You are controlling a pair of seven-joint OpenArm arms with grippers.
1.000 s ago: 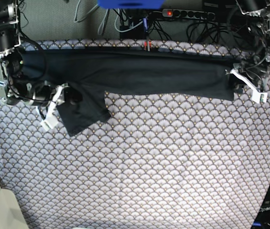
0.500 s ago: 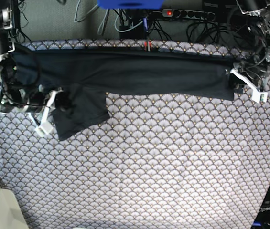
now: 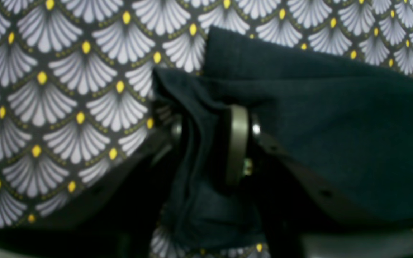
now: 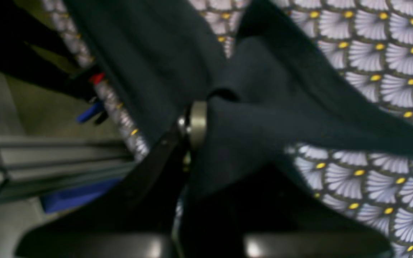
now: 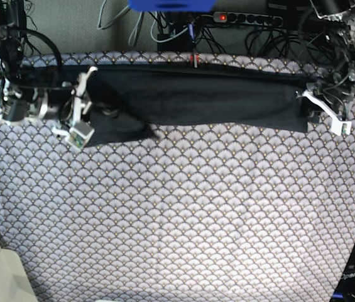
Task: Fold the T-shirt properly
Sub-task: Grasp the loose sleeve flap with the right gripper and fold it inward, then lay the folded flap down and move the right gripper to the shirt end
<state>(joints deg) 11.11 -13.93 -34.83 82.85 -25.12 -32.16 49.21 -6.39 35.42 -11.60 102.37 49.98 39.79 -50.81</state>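
Base view: T-shirt (image 5: 196, 97) lies as a long narrow band along the far edge of the fan-scale tablecloth (image 5: 183, 214); lengthwise fold looks done; crosswise folds left, by my judgement. Left gripper (image 3: 210, 143) pinches the band's end; right gripper (image 4: 206, 125), jaws together, clamps bunched cloth, likely the sleeve, at the opposite end.

Two dark metal arms with exposed black cables; right gripper (image 5: 95, 100) and left gripper (image 5: 310, 104) each carry white plastic wrist housing; close up, black fingers (image 3: 299, 179) end in pale olive pads (image 3: 237, 143) fixed with silver screws
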